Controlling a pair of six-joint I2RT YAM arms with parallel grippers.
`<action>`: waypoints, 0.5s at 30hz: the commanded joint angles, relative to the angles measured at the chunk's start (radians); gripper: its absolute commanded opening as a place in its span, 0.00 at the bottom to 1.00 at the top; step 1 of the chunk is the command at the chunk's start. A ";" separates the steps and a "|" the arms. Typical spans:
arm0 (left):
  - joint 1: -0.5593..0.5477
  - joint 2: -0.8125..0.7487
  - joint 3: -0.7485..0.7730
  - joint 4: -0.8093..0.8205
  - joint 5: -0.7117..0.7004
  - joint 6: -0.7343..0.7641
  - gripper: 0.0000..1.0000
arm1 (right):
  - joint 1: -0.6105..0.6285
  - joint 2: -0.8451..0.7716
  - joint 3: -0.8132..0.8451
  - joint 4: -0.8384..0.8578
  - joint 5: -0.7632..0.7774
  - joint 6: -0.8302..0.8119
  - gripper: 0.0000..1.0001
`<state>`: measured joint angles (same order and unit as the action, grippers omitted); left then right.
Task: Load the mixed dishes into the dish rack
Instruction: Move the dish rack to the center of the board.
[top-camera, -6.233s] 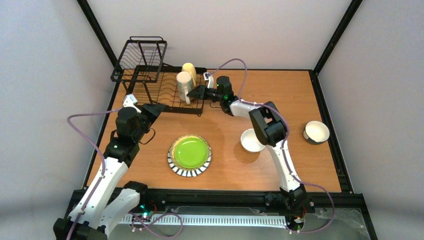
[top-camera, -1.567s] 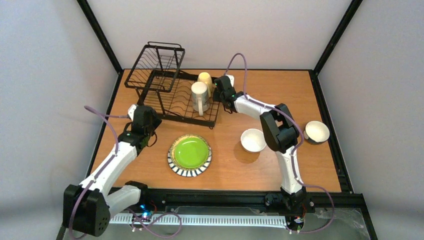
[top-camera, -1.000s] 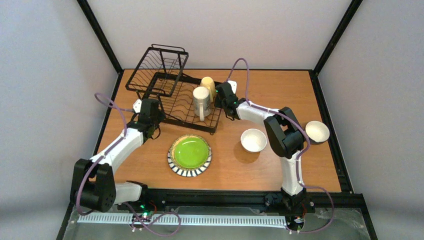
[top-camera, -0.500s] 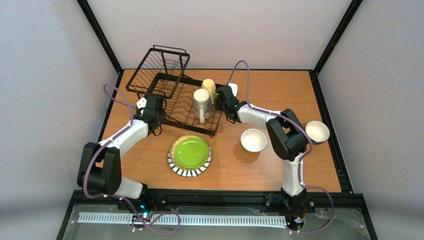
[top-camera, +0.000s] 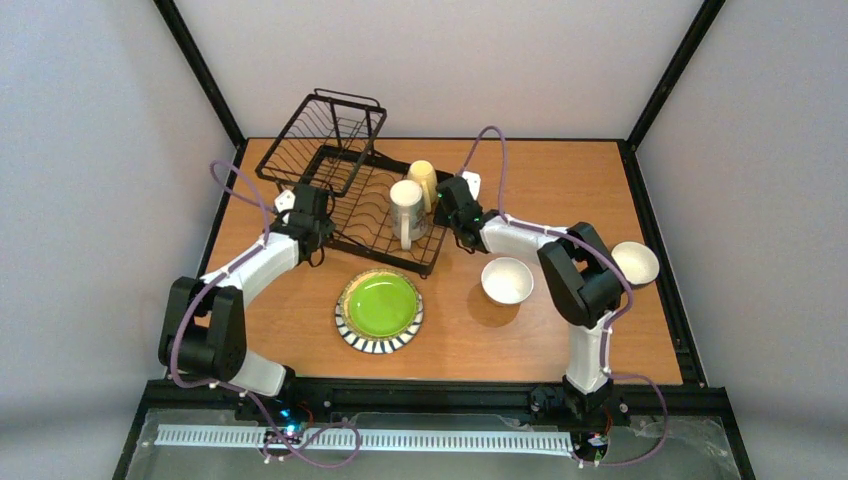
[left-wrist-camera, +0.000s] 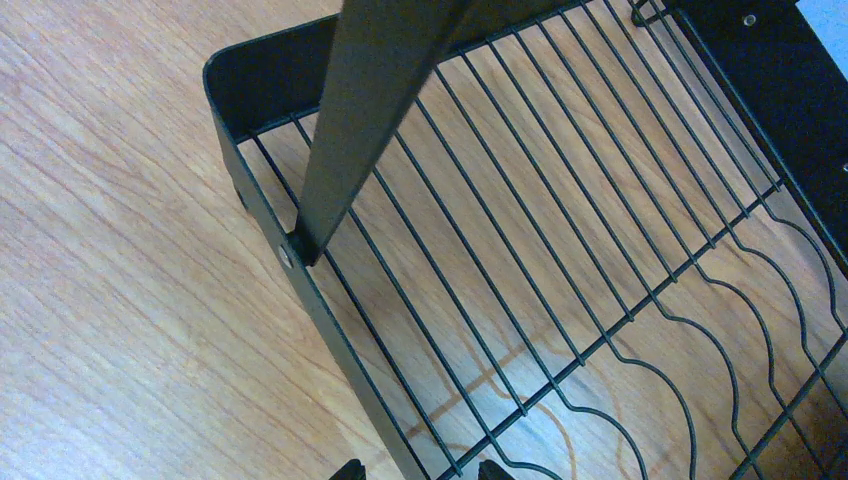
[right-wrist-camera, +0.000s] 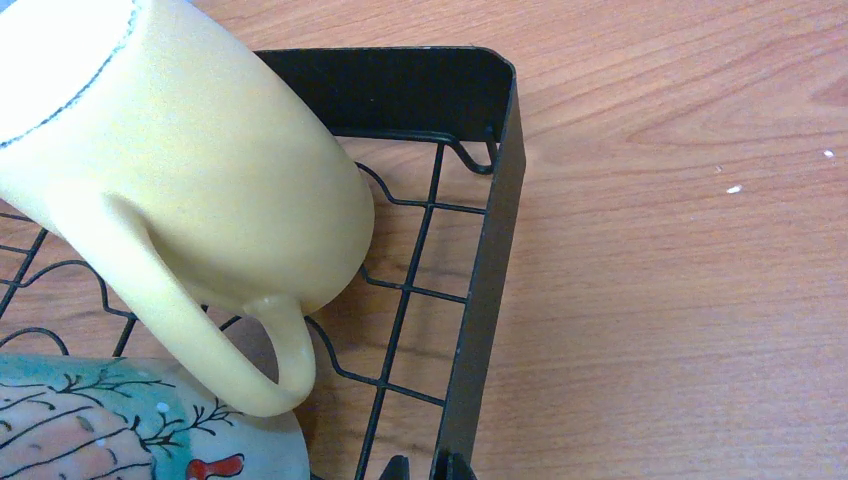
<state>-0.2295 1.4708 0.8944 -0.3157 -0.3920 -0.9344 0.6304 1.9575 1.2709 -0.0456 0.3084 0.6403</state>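
Black wire made up the rack (top-camera: 365, 215). It sat slanted at the back left of the wooden bench (top-camera: 560, 170), and its high basket end (top-camera: 325, 140) pointed to the far left corner.

Two mugs stood in the rack at its right end. A yellow mug (top-camera: 422, 180) was behind and a pale mug (top-camera: 405, 208) was in front, close together. The yellow mug leaned over, and its handle came right down to the pale mug.

The right fingers (right-wrist-camera: 396, 470) were closed tight on the rack's right edge, just beside the yellow mug. The left fingers (left-wrist-camera: 349, 472) stood apart, one on each side of the rack's near left edge.

A green plate lay on top of a plate with a striped rim on the bench in front of the rack, near it but not touching. One white bowl (top-camera: 507, 280) sat to the right of the plates, beside the right arm. Another bowl (top-camera: 635, 262) sat further right, near the edge of the bench. The plates and both bowls were outside the rack.
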 joint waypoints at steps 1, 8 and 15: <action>-0.005 0.017 0.061 0.055 -0.006 0.037 0.64 | 0.046 -0.039 -0.079 -0.113 -0.091 -0.005 0.02; -0.006 0.018 0.061 0.053 0.016 0.035 0.64 | 0.045 -0.071 -0.129 -0.105 -0.074 0.004 0.02; -0.006 0.009 0.057 0.052 0.027 0.036 0.64 | 0.044 -0.123 -0.188 -0.096 -0.052 0.015 0.02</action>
<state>-0.2321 1.4708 0.8963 -0.3161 -0.3672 -0.9112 0.6365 1.8786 1.1576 -0.0135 0.3336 0.6750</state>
